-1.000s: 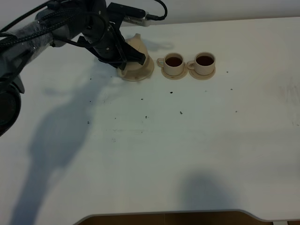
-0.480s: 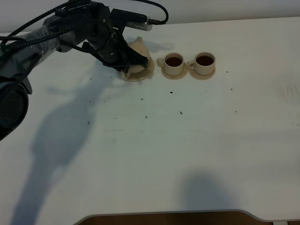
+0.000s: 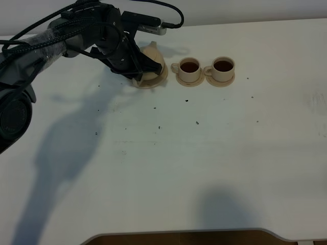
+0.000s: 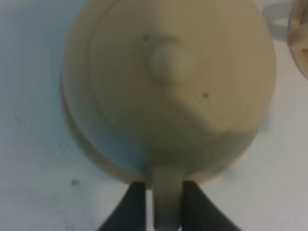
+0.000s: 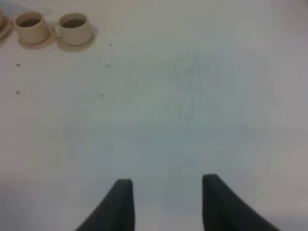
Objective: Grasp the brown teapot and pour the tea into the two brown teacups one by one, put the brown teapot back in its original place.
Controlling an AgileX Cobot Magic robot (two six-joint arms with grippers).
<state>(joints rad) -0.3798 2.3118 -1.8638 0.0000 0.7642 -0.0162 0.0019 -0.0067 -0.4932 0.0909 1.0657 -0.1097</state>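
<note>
The brown teapot sits upright on its wide saucer at the far side of the white surface, left of the two brown teacups, both dark-filled. Its spout appears to point toward the far edge, though the arm hides much of it. Only the left wrist view shows the left gripper fingers clamped on the loop handle. The right gripper fingers stand apart over bare surface.
</note>
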